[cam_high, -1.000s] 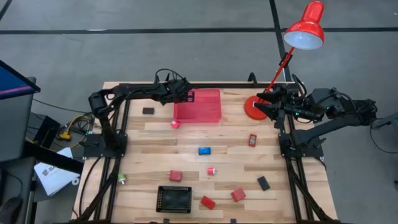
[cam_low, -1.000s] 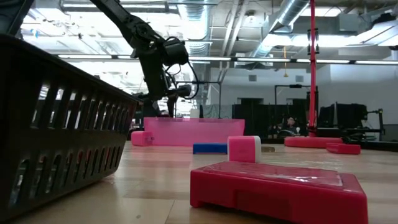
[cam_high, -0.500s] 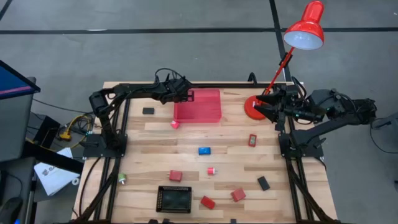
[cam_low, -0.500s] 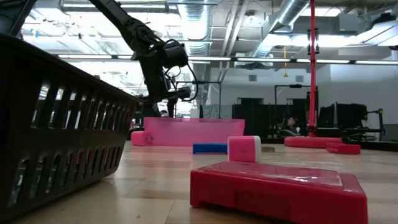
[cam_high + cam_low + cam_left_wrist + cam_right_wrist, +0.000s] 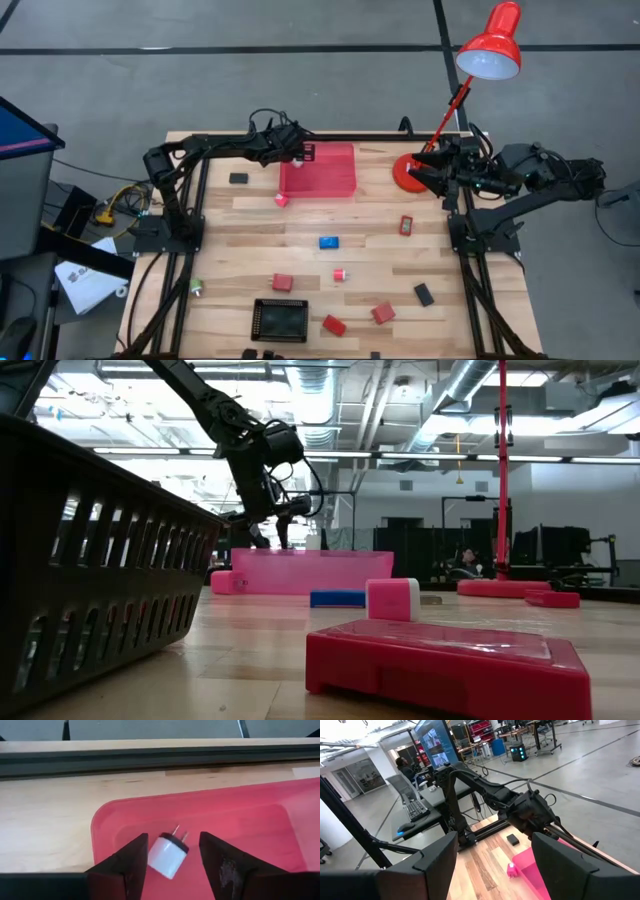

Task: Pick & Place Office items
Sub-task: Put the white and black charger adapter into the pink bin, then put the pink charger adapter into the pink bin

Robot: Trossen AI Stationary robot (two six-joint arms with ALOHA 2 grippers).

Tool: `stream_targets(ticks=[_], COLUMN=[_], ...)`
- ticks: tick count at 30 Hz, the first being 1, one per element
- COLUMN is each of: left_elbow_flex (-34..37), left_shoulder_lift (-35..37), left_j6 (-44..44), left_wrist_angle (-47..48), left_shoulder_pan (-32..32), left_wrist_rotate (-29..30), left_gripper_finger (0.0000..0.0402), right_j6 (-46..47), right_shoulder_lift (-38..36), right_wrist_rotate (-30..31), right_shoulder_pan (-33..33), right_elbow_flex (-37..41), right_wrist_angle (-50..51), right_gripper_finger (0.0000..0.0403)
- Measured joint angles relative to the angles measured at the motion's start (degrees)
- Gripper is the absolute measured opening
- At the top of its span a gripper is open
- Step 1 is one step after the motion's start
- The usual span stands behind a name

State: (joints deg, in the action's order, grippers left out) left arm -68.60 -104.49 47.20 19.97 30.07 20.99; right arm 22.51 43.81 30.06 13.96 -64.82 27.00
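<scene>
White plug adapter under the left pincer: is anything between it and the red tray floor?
Nothing visible. The white plug adapter lies between the left pincer's open fingers, over the red tray, prongs pointing away, with only bare tray around it.

Left gripper [image 5: 297, 154] hangs over the red tray's [image 5: 330, 178] far-left corner; right gripper [image 5: 425, 171] sits by the lamp base [image 5: 408, 176]; blocks lie scattered on the table [image 5: 250, 240]

Red desk lamp [image 5: 487, 55], red tray [image 5: 318, 170], black basket [image 5: 280, 320].
</scene>
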Motion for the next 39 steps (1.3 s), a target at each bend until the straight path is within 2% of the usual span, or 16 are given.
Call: stream_targets(ticks=[6,8,11,15,19,23,26,30,34,37,39], left_elbow_flex=[0.04,0.04,0.00,-0.13,-0.09,0.22,3.55,11.39,19.54,24.51,27.26], left_shoulder_lift=[3.55,6.28,11.33,18.48,23.85,26.84,29.44,31.02,32.18,32.41,32.44], left_j6=[-8.87,-14.15,-24.05,-37.97,-46.79,-39.33,-33.22,-23.11,-11.22,-2.88,-0.49], left_wrist_angle=[-3.72,-4.37,-3.70,5.30,20.81,32.35,33.08,29.14,19.41,12.39,7.06], left_shoulder_pan=[0.02,-0.01,-0.09,-1.46,-5.71,-10.13,-14.98,-21.32,-26.30,-29.92,-32.88], left_wrist_rotate=[-1.35,-1.67,-6.11,-13.75,-15.48,-14.99,-14.51,-13.84,-9.56,-2.74,3.63], left_gripper_finger=[0.0182,0.0183,0.0184,0.0185,0.0192,0.0208,0.0228,0.0266,0.0300,0.0315,0.0318], right_j6=[0.54,0.66,0.71,0.86,0.88,1.06,1.06,1.06,1.42,2.36,2.98], right_shoulder_lift=[0.02,0.02,0.04,0.05,0.04,0.04,0.07,0.11,0.11,0.11,0.11], right_wrist_rotate=[0.00,0.00,0.00,0.00,0.00,0.00,0.04,0.28,0.36,0.46,0.65], right_shoulder_pan=[0.00,0.02,0.02,0.01,0.02,0.02,0.02,0.70,1.92,2.69,3.33], right_elbow_flex=[0.00,0.00,0.00,0.00,0.00,0.00,0.00,0.00,0.00,0.00,0.00], right_wrist_angle=[-0.02,-0.04,-0.03,-0.03,-0.12,-0.22,-0.22,-0.13,-0.07,-0.04,-0.02], right_gripper_finger=[0.0249,0.0249,0.0249,0.0249,0.0249,0.0249,0.0249,0.0249,0.0249,0.0249,0.0249])
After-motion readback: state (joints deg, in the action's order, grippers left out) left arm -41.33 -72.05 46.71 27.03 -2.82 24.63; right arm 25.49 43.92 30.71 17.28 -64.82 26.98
